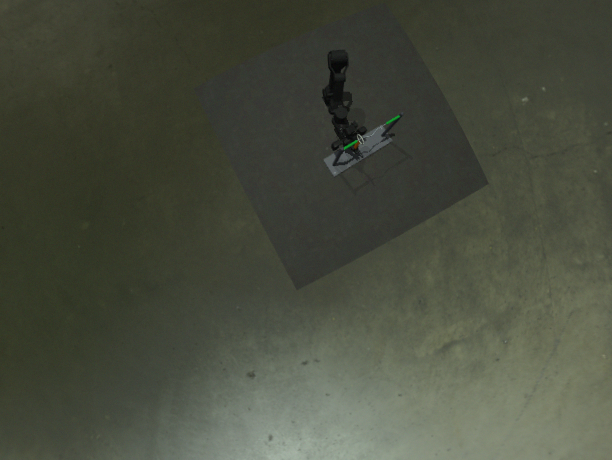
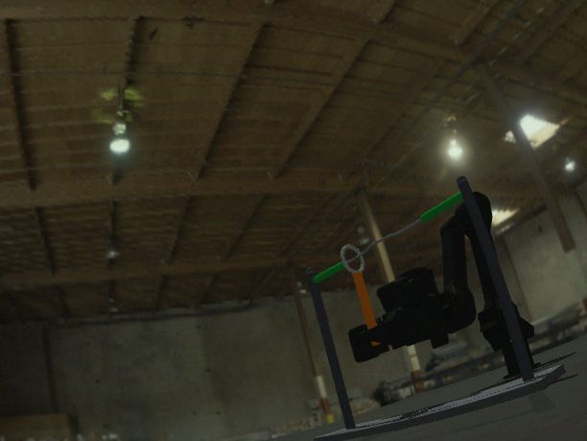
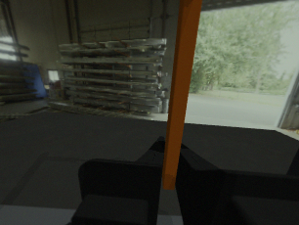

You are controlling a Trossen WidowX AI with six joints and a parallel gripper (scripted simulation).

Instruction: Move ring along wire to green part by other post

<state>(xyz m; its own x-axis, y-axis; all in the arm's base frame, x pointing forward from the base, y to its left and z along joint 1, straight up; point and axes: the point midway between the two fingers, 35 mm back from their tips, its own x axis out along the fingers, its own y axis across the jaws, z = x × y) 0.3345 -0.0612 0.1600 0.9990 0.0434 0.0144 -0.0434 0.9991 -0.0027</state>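
My gripper [image 2: 373,333] [image 3: 166,141] is shut on the lower part of the orange handle [image 2: 363,297] [image 3: 183,73]. The handle stands nearly upright, and the pale ring [image 2: 342,251] [image 1: 359,143] is at its top. The wire passes through the ring. The ring is at the inner end of one green part [image 2: 328,272] [image 1: 350,145], where the thin grey wire [image 2: 394,234] begins. Whether the ring touches the wire is too small to tell. The other green part [image 2: 441,207] [image 1: 393,120] is at the far post [image 2: 496,283]. The gripper is below the wire.
The near post [image 2: 331,352] stands beyond the gripper's fingertips in the exterior view. Both posts rise from a grey base plate [image 1: 330,167] [image 2: 460,407] on a dark mat [image 1: 300,225]. The arm [image 2: 456,259] reaches in from behind the wire.
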